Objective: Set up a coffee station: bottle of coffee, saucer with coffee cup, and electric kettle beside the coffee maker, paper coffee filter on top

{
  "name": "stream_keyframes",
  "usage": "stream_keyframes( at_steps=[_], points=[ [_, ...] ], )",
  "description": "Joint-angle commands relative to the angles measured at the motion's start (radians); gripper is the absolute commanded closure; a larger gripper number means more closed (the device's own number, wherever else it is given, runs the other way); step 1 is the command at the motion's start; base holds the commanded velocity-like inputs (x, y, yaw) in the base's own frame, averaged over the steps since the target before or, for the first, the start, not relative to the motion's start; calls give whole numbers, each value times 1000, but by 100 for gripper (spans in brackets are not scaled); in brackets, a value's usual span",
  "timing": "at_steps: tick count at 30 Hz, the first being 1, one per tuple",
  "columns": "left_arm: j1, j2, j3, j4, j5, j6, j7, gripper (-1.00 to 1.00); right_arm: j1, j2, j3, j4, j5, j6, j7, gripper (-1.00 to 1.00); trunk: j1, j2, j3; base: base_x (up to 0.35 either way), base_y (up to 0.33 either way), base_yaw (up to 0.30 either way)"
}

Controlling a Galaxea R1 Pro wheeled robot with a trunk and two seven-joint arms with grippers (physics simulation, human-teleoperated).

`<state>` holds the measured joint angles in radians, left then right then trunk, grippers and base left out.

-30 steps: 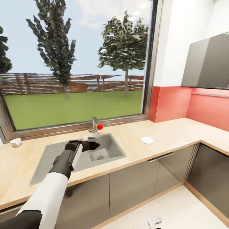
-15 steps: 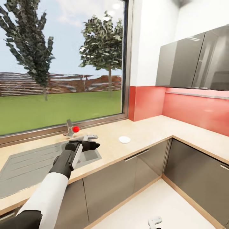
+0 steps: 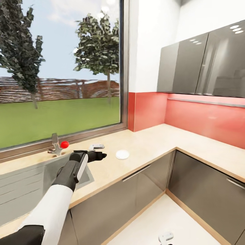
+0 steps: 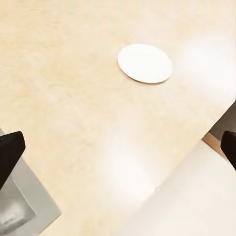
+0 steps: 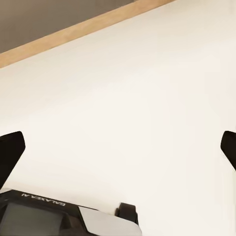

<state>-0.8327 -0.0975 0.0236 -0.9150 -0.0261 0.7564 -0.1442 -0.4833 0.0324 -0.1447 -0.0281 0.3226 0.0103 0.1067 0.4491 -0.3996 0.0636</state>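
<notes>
left gripper [image 3: 99, 156]: black two-finger gripper on the white-sleeved left arm, centre-left of the head view, held out above the counter's front part just right of the sink; fingers spread wide apart in the left wrist view, one tip [image 4: 10, 153] at the left edge and the other at the right edge, nothing between them, so released and empty.
right gripper [image 5: 118, 147]: black fingertips at the left and right edges of the right wrist view, wide apart, empty; points down at the pale floor [image 5: 147, 98]; a grey-white part of it shows at the bottom centre of the head view.
white round saucer [image 3: 122, 154]: flat white disc lying on the beige wood-look countertop [image 3: 153, 143], centre of the head view, right of the left gripper and apart from it; upper middle of the left wrist view [image 4: 145, 63].
grey steel sink [image 3: 34, 177]: lower left of the head view, tap with red knob [image 3: 64, 144] behind it by the window; the small grey-white piece just beyond the gripper is part of the left arm itself.
grey wall cabinets [image 3: 204, 68]: upper right, above the red backsplash.
step in hand: judged as the approach to the saucer; coffee maker, cup, kettle, bottle and filter are elsewhere, so most of the task looks undone.
next move: likely reach the left arm right and forward over the saucer, then come down on its rim; thin flat disc, so a low, edge-on pinch is needed.
</notes>
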Motion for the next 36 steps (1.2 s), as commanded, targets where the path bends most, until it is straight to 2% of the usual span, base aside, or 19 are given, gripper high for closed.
stream_keyframes(
  at_steps=[1, 6, 12, 18, 28, 36],
  points=[
    [0, -1, 3, -1, -3, 4, -5, -100, 0, -1, -8, -1, 9, 1, 2, -100, 1, -1, 0, 331, -1, -3],
    [10, -1, 3, -1, -3, -34, -5, -100, 0, 0, -7, -1, 9, 1, -1, -100, 1, -1, 0, 311, -80, 0],
    [20, -2, 3, -1, -3, -44, -5, -100, 0, 0, -8, -2, 7, 2, -2, -100, 1, -1, 0, 255, -175, 0],
    [21, -2, 3, -1, -3, -45, -5, -100, 0, 0, -9, -3, 4, 2, -2, -100, 1, -1, 0, 37, -272, 28],
    [21, -3, 3, -1, -3, -45, -5, -100, 0, 0, -9, -3, 4, 2, -2, -100, 1, -1, 0, 7, -278, 243],
    [23, -2, 4, -1, -4, -45, -4, -100, 0, 0, -9, -3, 4, 2, -2, -100, 1, -1, 0, 179, -242, 276]
  ],
)
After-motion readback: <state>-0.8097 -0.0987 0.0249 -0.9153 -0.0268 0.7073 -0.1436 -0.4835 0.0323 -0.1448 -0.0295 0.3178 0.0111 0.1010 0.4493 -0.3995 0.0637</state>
